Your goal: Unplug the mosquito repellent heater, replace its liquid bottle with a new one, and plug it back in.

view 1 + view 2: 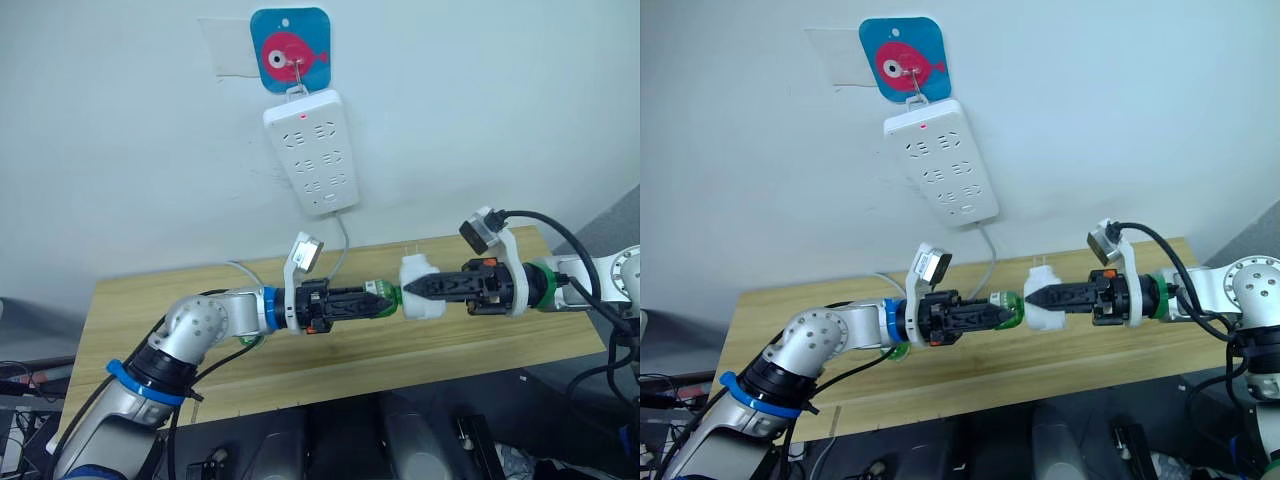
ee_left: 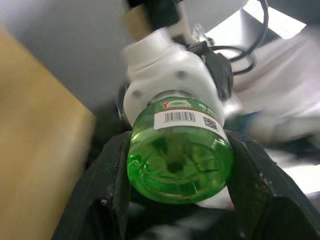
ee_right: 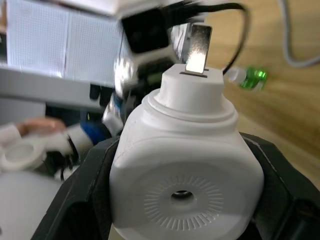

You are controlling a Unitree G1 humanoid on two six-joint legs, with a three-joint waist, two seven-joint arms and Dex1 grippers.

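Left gripper (image 1: 385, 299) was clamped on a green liquid bottle (image 2: 180, 155), its two black fingers (image 2: 107, 200) pressed against opposite sides of the bottle's body. Through the clear green plastic, green liquid showed inside. A white label band ran round the bottle's shoulder with a barcode and a small square code beside it; a red-and-yellow mark sat above the barcode, too small to read. The bottle's neck was seated in the underside of the mosquito repellent heater (image 1: 421, 289).

Right gripper (image 1: 412, 290) was clamped on the heater from the opposite side, one black finger (image 3: 85, 190) on each flank of the white rounded shell. In the right wrist view the heater's round vent hole faced the camera, ringed by fine radial ribs, and its metal plug prongs (image 3: 199, 49) stuck out from the far end, bare and in no socket.

Both grippers met in the air above the middle of the wooden bench (image 1: 120, 310), nearer its far edge, with heater and bottle held between them.

A second green bottle (image 3: 251, 78) lay on the bench behind the left arm.

Beyond the bench, a white power strip (image 1: 312, 150) hung on the wall from a hook on a blue plate with a pink fish (image 1: 291, 48), a small red light glowing at its top end. Its grey cord (image 1: 342, 245) dropped onto the bench top.
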